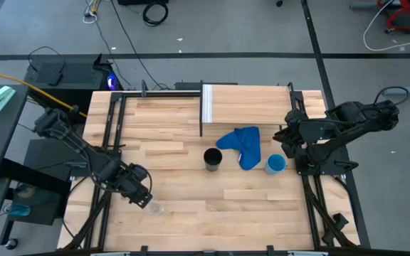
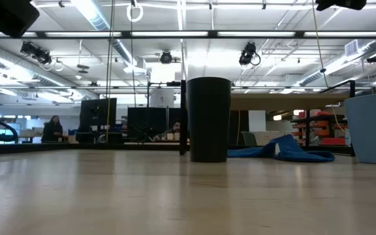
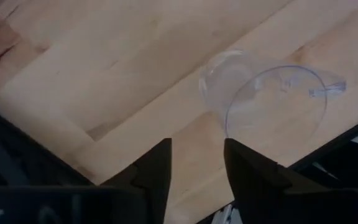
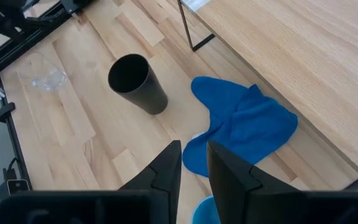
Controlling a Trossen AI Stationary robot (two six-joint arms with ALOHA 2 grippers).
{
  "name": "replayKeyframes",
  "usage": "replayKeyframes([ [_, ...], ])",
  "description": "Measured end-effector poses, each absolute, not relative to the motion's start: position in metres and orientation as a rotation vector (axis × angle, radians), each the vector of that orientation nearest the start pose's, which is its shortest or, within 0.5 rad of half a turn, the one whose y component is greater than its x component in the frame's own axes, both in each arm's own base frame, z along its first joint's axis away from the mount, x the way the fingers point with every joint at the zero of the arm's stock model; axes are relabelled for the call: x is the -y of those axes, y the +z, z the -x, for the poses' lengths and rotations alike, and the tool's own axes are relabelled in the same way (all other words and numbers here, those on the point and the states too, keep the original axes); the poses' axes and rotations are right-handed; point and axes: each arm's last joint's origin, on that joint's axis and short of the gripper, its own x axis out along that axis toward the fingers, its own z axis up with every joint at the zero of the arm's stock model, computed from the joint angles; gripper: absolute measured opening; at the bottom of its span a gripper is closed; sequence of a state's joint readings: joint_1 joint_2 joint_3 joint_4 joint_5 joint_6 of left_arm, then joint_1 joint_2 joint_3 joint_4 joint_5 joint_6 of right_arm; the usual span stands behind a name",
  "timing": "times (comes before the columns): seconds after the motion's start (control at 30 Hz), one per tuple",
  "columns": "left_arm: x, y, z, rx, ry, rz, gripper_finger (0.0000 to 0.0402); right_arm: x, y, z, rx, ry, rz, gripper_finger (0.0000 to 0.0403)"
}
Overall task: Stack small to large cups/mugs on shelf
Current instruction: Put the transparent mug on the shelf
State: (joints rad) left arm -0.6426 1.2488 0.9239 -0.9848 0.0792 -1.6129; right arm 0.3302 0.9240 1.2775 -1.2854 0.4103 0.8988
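A small clear glass (image 3: 272,106) stands upright on the table near its front left corner (image 1: 155,208). My left gripper (image 3: 196,163) hangs open just above and beside it (image 1: 145,197), pointing steeply down, with nothing between its fingers. The black tumbler (image 1: 213,158) stands upright mid-table. The blue cup (image 1: 275,165) stands to its right. The pale wood shelf (image 1: 251,105) stands at the table's far side, its top bare. My right gripper (image 4: 194,163) waits above the blue cup (image 4: 204,211) at the right (image 1: 286,139), open by a narrow gap.
A crumpled blue cloth (image 1: 242,146) lies between the tumbler and the blue cup, in front of the shelf. Black frame rails (image 1: 112,135) run along the table's left and right sides. Bare planks (image 1: 226,206) stretch along the front of the table.
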Motion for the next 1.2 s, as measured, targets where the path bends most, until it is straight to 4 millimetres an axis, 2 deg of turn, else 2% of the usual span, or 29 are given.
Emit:
replayKeyframes([
  [0.2,0.133,0.228,-0.175,-1.34,0.447,1.007,0.0179,-0.03,0.38,-0.123,-0.753,-0.453,-0.518,0.0084],
  [0.37,0.129,0.223,-0.174,-1.344,0.479,1.001,0.0182,-0.03,0.38,-0.123,-0.752,-0.454,-0.518,0.0084],
  [0.97,0.134,0.204,-0.184,-1.337,0.498,1.003,0.0165,-0.03,0.38,-0.123,-0.751,-0.454,-0.518,0.0084],
  [1.2,0.136,0.201,-0.189,-1.33,0.488,1.017,0.0139,-0.03,0.38,-0.123,-0.752,-0.454,-0.518,0.0084],
])
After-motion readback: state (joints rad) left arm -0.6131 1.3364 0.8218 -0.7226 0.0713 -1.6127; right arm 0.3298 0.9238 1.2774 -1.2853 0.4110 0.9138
